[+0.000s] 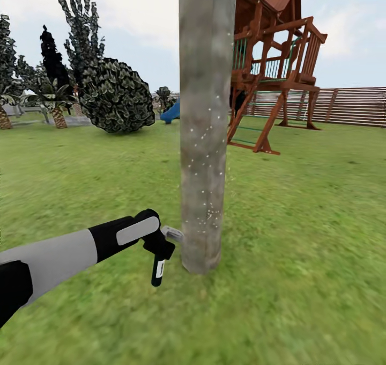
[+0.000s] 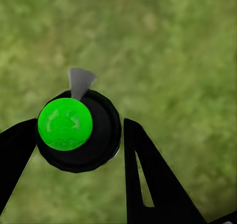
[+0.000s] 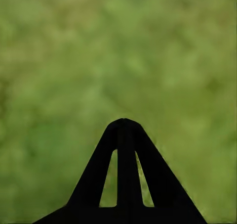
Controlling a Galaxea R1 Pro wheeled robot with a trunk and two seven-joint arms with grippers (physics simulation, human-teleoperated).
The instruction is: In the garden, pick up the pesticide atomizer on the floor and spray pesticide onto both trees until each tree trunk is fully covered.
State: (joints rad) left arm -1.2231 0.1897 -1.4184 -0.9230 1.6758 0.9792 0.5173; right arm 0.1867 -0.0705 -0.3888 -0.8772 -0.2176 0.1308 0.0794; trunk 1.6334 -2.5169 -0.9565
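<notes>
Head view: the left gripper (image 1: 161, 244) is clamped on the pesticide atomizer (image 1: 157, 268), which hangs with its long axis near upright, low over the lawn (image 1: 300, 279). Its pale nozzle (image 1: 172, 232) points straight at the tree trunk (image 1: 206, 123), a clear gap short of the base of the column. White pesticide specks (image 1: 212, 139) dot the trunk from its foot to high up; the upper part shows only a few, so I judge the next move must carry the nozzle upward along the trunk. A white label sits on the atomizer, but its writing is too small to read. A wooden play tower (image 1: 273, 70) and fence (image 1: 348, 107) stand behind.

Left wrist view: the fingers (image 2: 148, 184) flank the atomizer's black round body with its green cap (image 2: 65, 123); the grey nozzle (image 2: 79, 82) juts beyond.

Right wrist view: the right gripper (image 3: 125, 135) has its fingers pressed together, holding nothing, over grass.
</notes>
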